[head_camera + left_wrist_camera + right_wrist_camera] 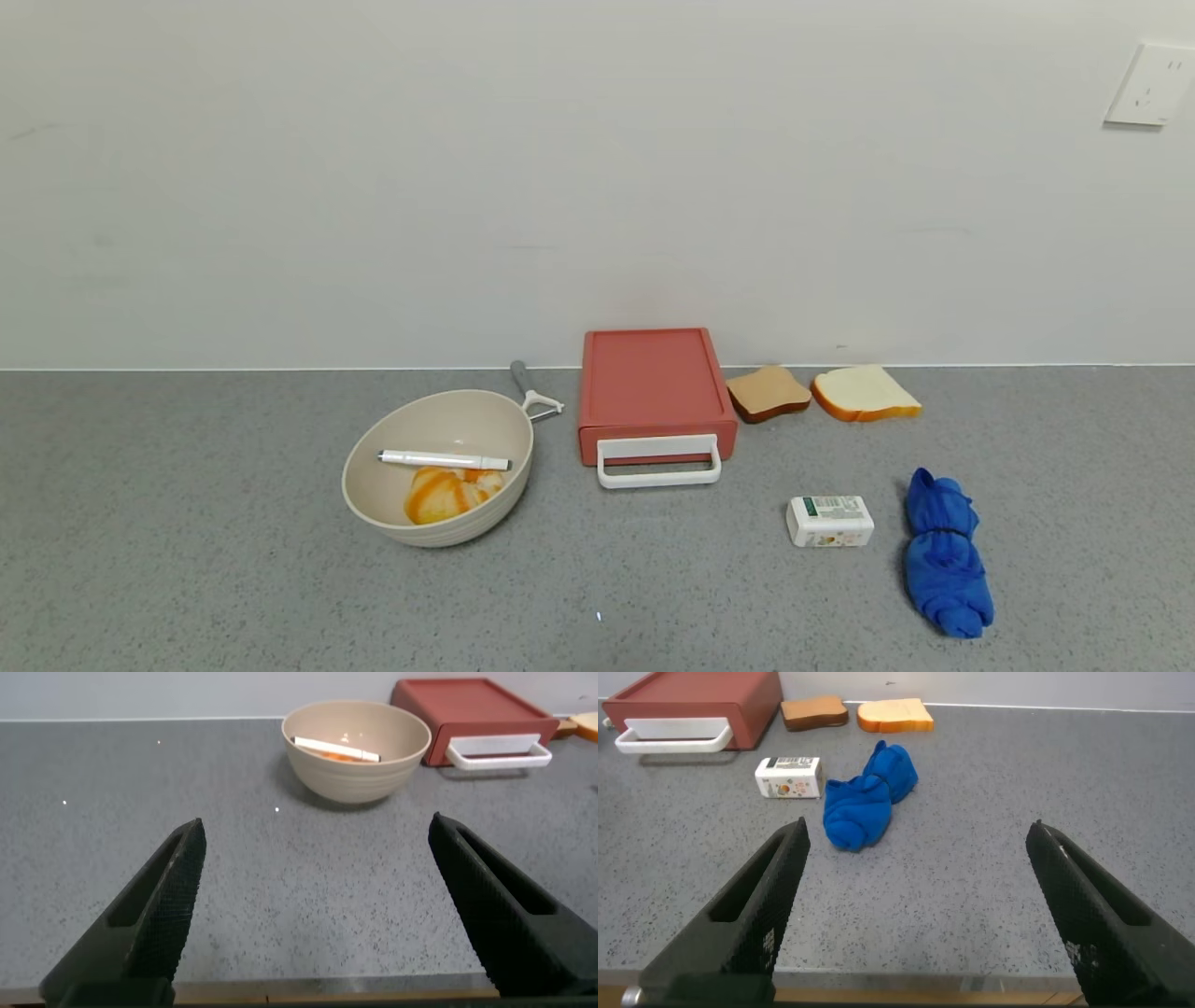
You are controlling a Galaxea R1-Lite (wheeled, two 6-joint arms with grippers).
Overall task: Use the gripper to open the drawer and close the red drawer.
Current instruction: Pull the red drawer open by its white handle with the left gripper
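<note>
The grey countertop (pixel 187 560) carries the red drawer (pixel 655 392) against the far wall, pushed in, its white loop handle (pixel 659 462) facing near. Left of it sits a beige bowl (pixel 439 467) holding a white marker (pixel 444 459). The left gripper (pixel 313 905) and right gripper (pixel 915 905) hover near, both spread wide.

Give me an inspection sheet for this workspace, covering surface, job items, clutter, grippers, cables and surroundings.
Surface: grey speckled counter.
Job's things: red drawer against the wall, shut, white handle facing front.
Clutter: bowl holding a white pen and an orange-striped item; peeler behind it; two bread slices; small box; blue cloth.
Grippers: left gripper and right gripper both open, held back above the counter, holding nothing.
Cables: nothing seen.
Surroundings: white wall, wall socket.
</note>
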